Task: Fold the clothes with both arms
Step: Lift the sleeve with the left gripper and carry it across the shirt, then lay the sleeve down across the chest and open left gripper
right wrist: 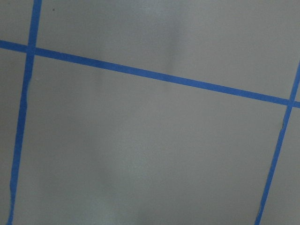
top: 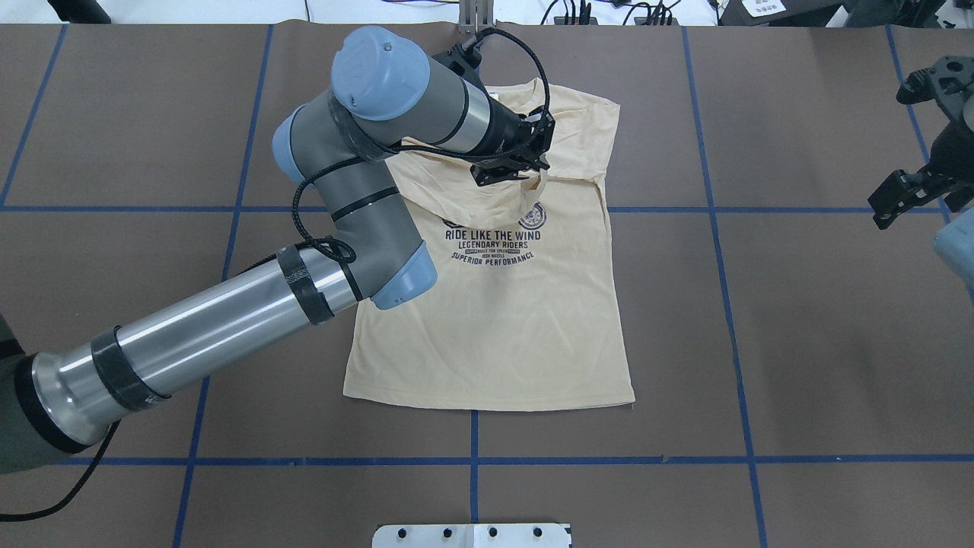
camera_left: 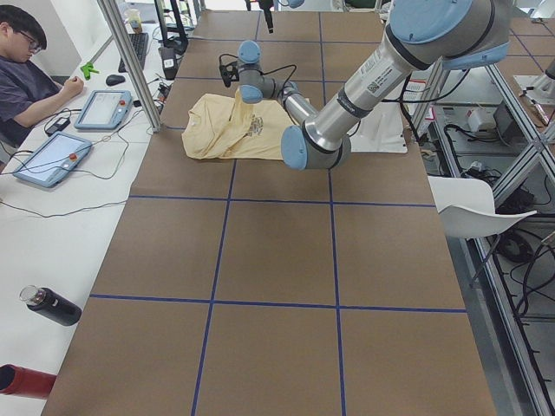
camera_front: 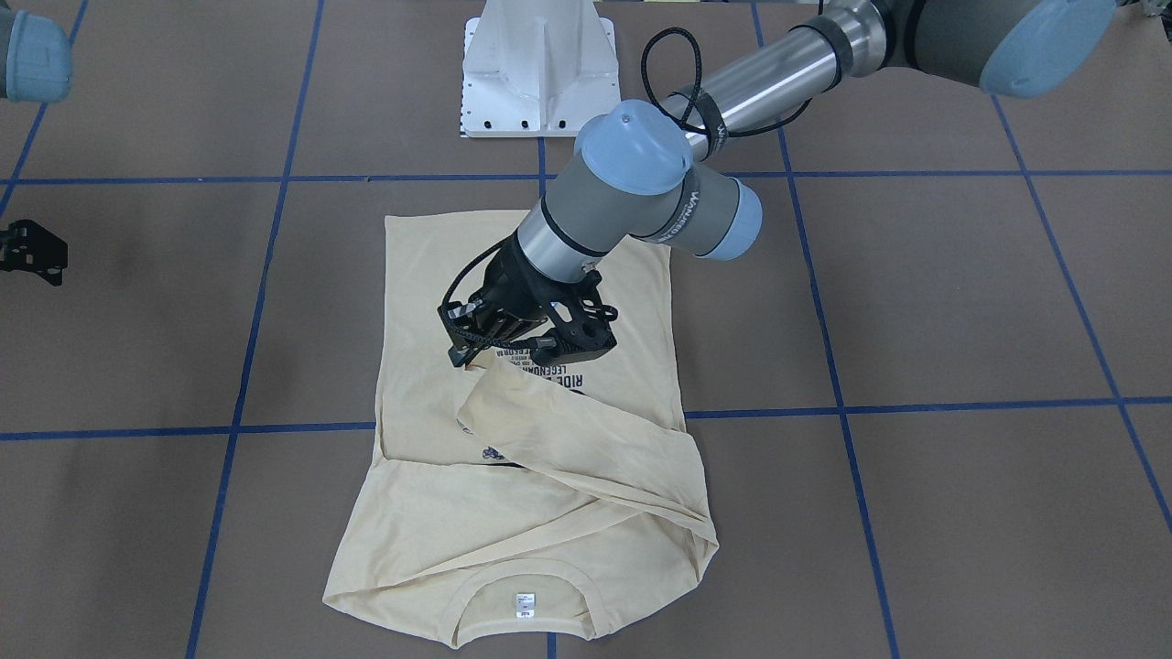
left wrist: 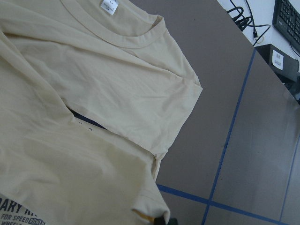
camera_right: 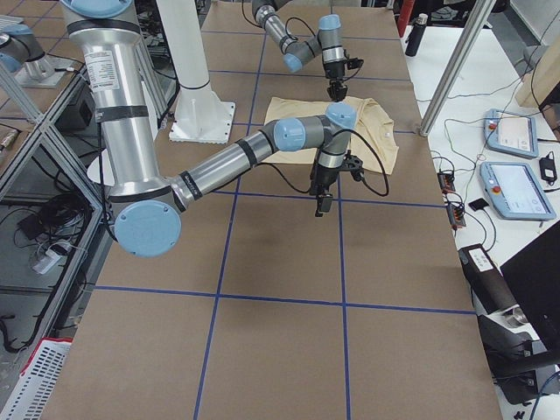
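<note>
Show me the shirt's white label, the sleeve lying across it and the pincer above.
neck label [camera_front: 525, 601], front-facing view, its middle.
sleeve [camera_front: 586, 441], front-facing view, mid-length of it.
left pincer [top: 525, 169], overhead view, between its fingertips.

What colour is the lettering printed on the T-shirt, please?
Dark navy lettering on the cream-yellow T-shirt; the overhead exterior view shows it best.

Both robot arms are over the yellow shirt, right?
Not quite. Only the left arm is over the yellow shirt. The right arm is off to the side, over the brown table. The overhead view shows it.
</note>
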